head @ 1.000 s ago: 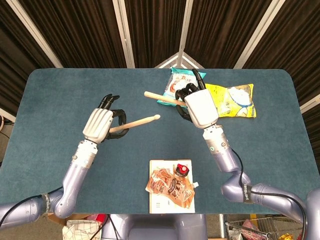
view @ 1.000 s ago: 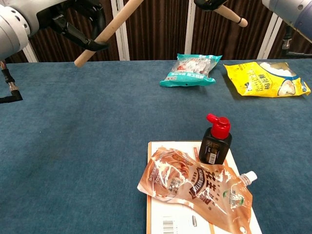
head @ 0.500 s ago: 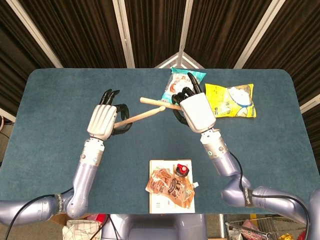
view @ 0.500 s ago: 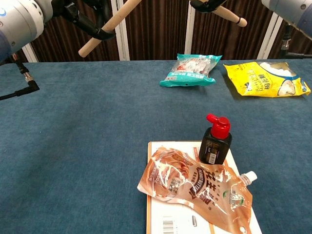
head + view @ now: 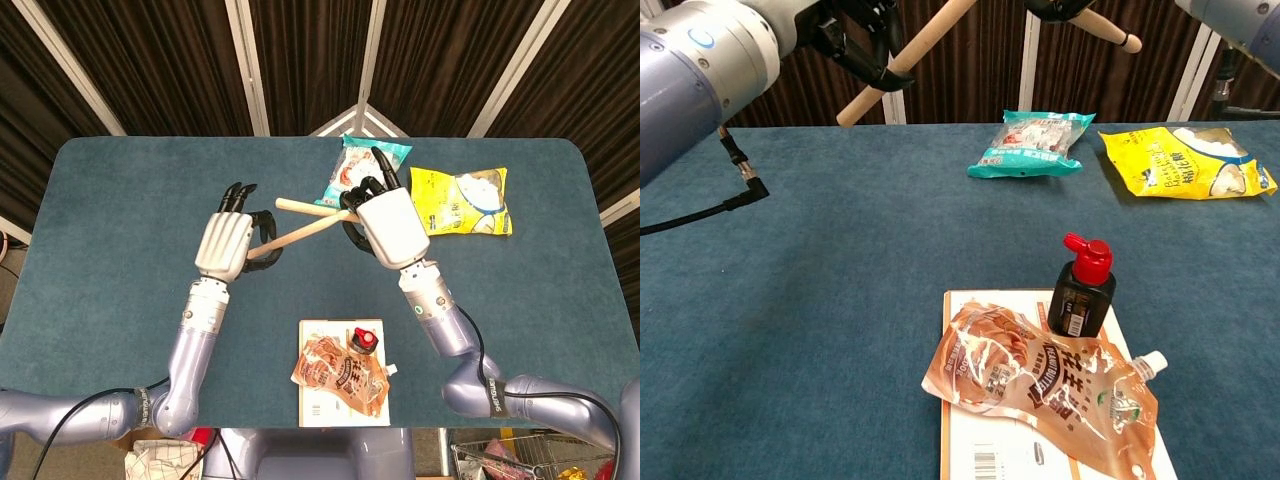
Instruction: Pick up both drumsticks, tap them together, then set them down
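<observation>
Both sticks are held aloft over the surface. The left hand has its fingers wrapped round the left stick, which angles up-right to cross the right stick, clasped by the right hand.

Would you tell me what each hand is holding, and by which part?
Left hand grips one drumstick near its butt end; right hand grips the other drumstick around mid-shaft.

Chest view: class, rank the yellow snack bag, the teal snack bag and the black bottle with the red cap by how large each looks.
1. Yellow snack bag
2. Teal snack bag
3. Black bottle with the red cap, though it stands nearer the camera, so its true rank is unsure.
</observation>
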Available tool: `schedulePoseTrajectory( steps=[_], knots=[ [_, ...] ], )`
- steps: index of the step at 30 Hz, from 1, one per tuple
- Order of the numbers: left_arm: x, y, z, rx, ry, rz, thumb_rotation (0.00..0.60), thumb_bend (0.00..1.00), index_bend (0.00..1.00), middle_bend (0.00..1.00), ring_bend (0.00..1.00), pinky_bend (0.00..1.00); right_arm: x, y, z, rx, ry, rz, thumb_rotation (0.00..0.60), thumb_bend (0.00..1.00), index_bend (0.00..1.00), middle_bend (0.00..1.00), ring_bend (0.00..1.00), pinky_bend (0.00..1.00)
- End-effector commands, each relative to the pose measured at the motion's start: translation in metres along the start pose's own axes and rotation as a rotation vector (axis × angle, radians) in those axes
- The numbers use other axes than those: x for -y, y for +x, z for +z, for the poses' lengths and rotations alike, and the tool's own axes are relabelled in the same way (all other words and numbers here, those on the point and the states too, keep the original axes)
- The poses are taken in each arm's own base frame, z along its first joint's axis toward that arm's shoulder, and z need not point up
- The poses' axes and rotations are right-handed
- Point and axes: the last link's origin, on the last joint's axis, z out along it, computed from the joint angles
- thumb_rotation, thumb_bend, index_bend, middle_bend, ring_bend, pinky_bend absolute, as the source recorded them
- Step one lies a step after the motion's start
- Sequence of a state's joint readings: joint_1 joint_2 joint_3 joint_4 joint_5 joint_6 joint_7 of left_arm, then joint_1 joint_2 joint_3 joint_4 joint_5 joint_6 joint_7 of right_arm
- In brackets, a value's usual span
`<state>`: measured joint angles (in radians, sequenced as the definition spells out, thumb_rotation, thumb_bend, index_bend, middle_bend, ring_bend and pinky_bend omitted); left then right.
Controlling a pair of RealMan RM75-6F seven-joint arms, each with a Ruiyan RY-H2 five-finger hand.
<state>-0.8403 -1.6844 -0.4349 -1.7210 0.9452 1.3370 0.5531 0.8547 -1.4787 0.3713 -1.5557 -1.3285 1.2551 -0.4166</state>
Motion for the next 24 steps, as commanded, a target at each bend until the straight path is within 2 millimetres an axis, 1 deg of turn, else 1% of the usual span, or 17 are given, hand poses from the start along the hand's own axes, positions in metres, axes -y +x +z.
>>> schedulePoseTrajectory(
  steps=[1, 14, 24],
  knots=[
    [-0.0040, -0.0004, 0.0015, -0.008, -0.003, 0.002, 0.600, 0.46, 0.68, 0.63, 0.10, 0.00, 0.0015, -0.0003, -0.0006, 0.002, 0.006, -0.001, 0.600, 0.53, 0.67, 0.68, 0.40, 0.00],
    [-0.0116, 0.0036, 0.0032, -0.030, -0.001, 0.004, 0.600, 0.46, 0.68, 0.63, 0.10, 0.00, 0.0059, -0.0009, -0.0035, 0.005, 0.022, 0.001, 0.600, 0.53, 0.67, 0.68, 0.40, 0.00],
    [-0.0031, 0.0028, 0.0020, -0.026, 0.012, 0.016, 0.600, 0.46, 0.68, 0.64, 0.10, 0.00, 0.0064, -0.0004, -0.0048, 0.005, 0.019, 0.003, 0.600, 0.53, 0.67, 0.68, 0.40, 0.00]
  ],
)
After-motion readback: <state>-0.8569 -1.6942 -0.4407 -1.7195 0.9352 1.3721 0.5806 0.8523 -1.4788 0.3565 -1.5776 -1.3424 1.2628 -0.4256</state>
